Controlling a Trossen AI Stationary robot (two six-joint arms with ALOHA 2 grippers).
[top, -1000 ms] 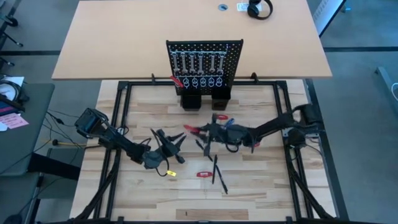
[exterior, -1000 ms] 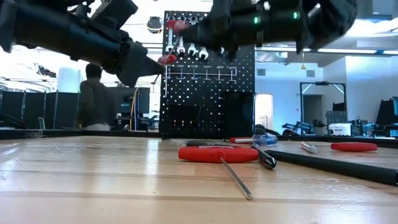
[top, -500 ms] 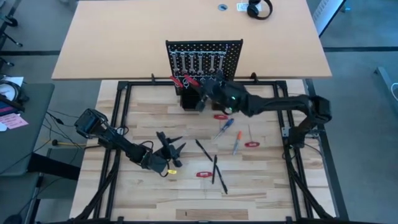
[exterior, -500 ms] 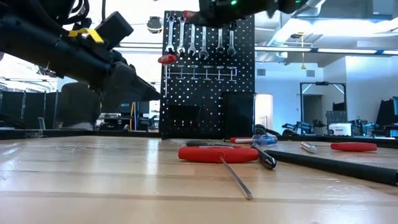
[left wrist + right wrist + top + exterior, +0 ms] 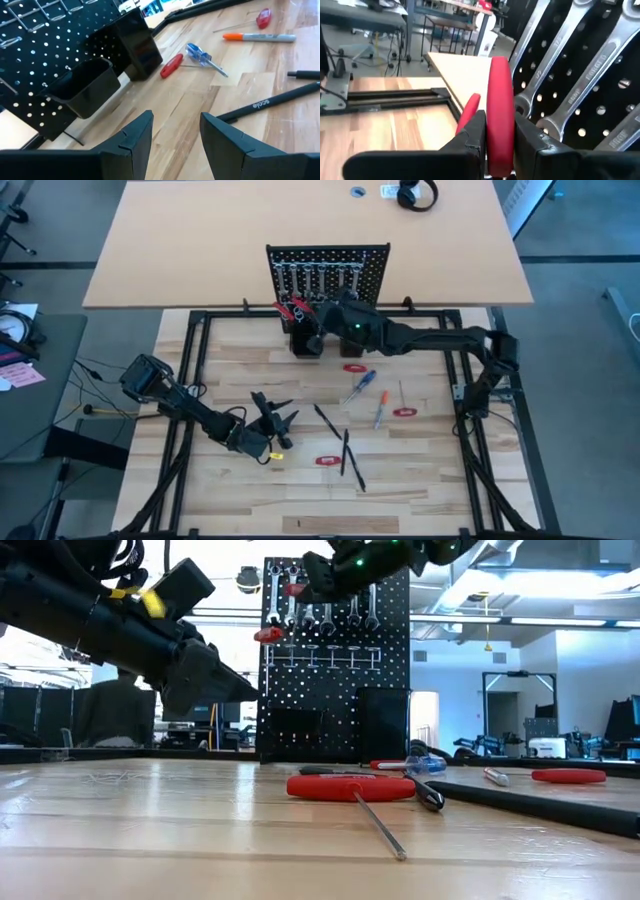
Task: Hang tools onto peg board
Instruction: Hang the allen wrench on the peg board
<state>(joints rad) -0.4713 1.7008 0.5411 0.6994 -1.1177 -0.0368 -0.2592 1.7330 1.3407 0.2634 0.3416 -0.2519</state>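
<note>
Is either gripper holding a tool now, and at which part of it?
The right gripper, up at the peg board, grips a red-handled tool by its handle. The left gripper is open over the table and holds nothing.

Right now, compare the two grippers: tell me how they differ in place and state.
The right gripper is up against the peg board beside the hanging wrenches; the left gripper hangs over the table, well short of the board. The right is shut on a red-handled tool; the left is open and empty. Both have dark fingers.
</note>
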